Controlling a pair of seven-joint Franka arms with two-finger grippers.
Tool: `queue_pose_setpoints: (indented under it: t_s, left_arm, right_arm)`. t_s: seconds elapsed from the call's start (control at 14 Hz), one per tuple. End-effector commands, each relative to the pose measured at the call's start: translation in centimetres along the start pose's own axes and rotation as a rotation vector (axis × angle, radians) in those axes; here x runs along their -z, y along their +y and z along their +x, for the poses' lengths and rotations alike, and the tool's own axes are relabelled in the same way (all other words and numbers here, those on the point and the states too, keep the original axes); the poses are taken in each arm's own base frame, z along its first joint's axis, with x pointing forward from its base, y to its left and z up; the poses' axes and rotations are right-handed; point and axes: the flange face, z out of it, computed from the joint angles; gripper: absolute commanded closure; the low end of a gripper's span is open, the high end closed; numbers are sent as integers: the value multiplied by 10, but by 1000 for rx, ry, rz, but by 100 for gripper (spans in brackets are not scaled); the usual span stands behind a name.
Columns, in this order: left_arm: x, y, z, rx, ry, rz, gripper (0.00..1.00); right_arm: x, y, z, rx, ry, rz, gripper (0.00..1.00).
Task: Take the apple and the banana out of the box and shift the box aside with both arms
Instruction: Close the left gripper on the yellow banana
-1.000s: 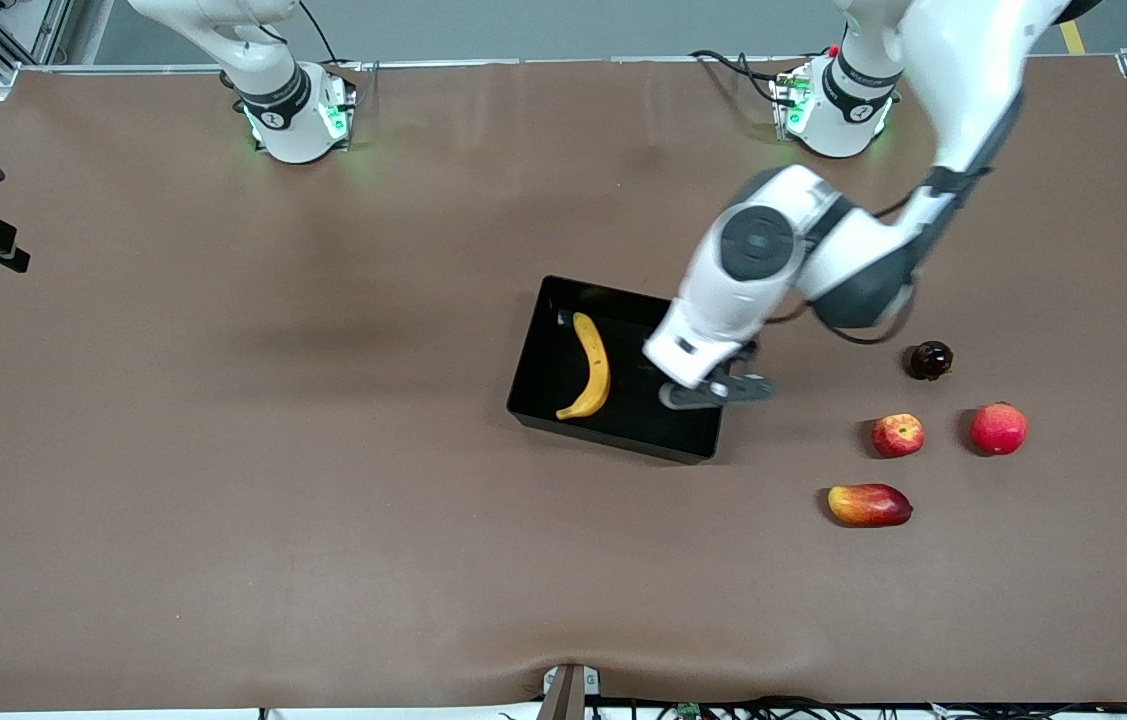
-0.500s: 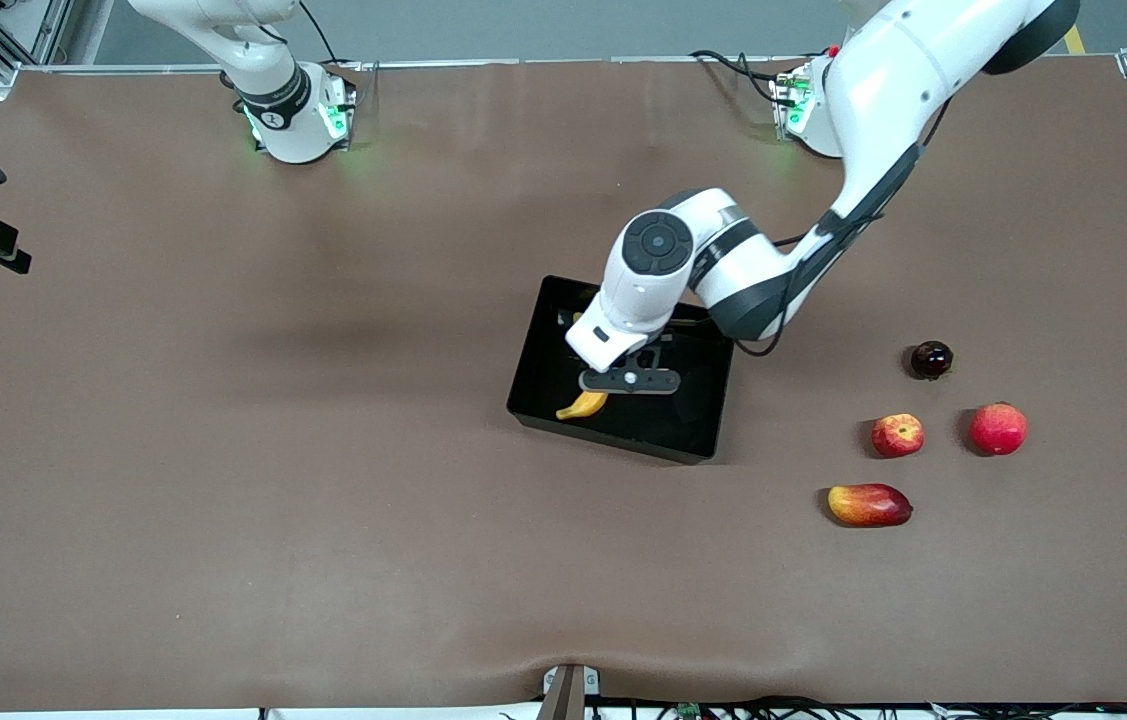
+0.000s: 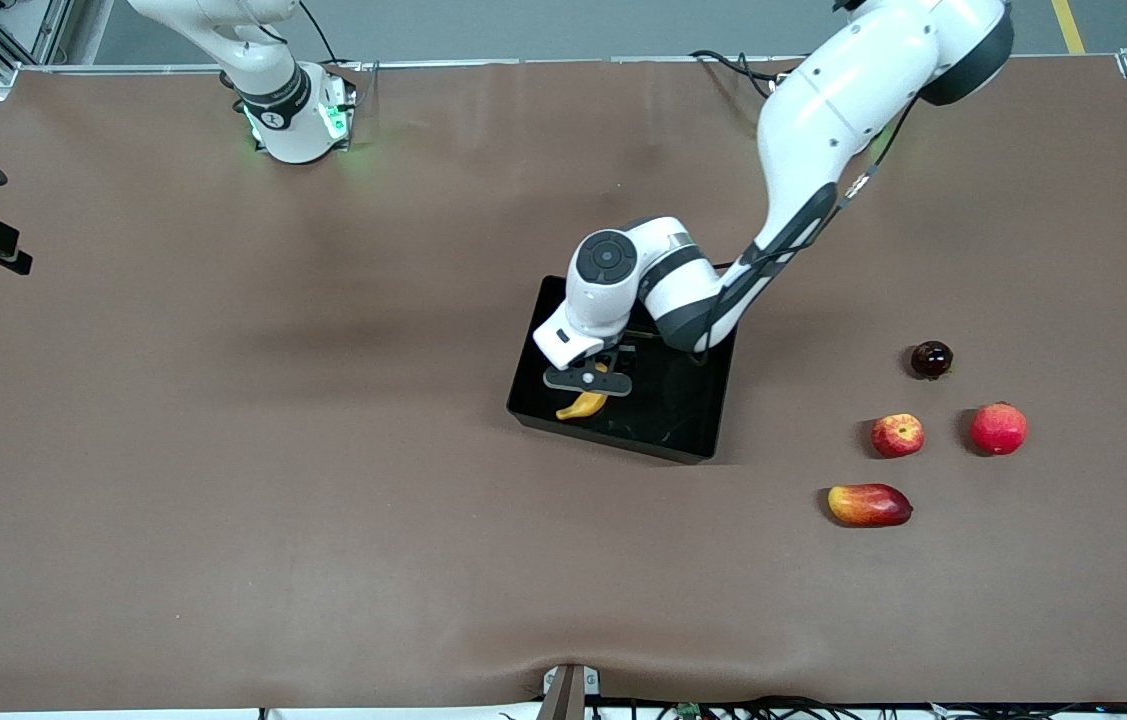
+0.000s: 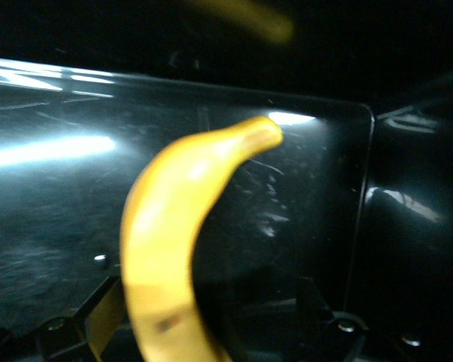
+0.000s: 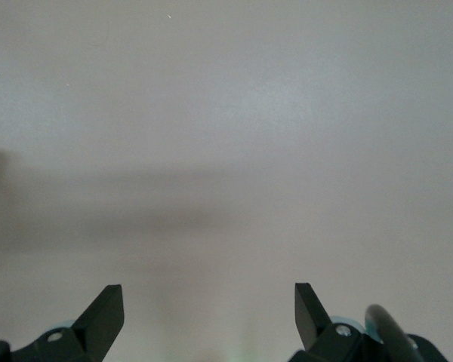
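Note:
The box (image 3: 694, 405) is a glossy black tray near the table's middle. The yellow banana (image 3: 579, 406) lies in it, and only its end nearer the front camera shows under the left arm's hand. My left gripper (image 3: 588, 384) is down in the box, open, straddling the banana. In the left wrist view the banana (image 4: 174, 226) runs between my left gripper's (image 4: 209, 302) dark fingers, over the box floor (image 4: 53, 166). The small streaked apple (image 3: 897, 435) sits on the table toward the left arm's end. My right gripper (image 5: 209, 302) hangs open over bare table, holding nothing.
A larger red round fruit (image 3: 999, 428) lies beside the apple. A red-yellow mango (image 3: 869, 504) lies nearer the front camera, and a small dark fruit (image 3: 931, 359) farther from it. The right arm's base (image 3: 293, 110) stands at the table's back edge.
My left gripper has swung from over the box's edge at the left arm's end across to the banana and dropped low over it. The fruits have not moved.

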Motion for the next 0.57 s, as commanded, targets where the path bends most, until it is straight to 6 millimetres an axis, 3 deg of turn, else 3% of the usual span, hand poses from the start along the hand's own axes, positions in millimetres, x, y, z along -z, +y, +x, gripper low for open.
queue_pose_setpoints:
  t_s: [0.0, 0.07, 0.14, 0.36, 0.5]
  left_arm:
    - [-19, 11, -1, -29, 55, 7, 0]
    - [-24, 7, 0, -34, 57, 19, 0]
    - [-27, 2, 2, -41, 56, 25, 14]
    - [-32, 1, -3, -64, 51, 41, 100]
    - [-20, 2, 2, -61, 64, 45, 100]
  right_arm:
    - [2, 3, 2, -13, 2, 8, 0]
    - [2, 3, 2, -13, 2, 8, 0]
    - [2, 3, 1, -13, 0, 9, 0]
    - [1, 3, 2, -11, 0, 8, 0]
    - [0, 3, 3, -13, -1, 9, 0]
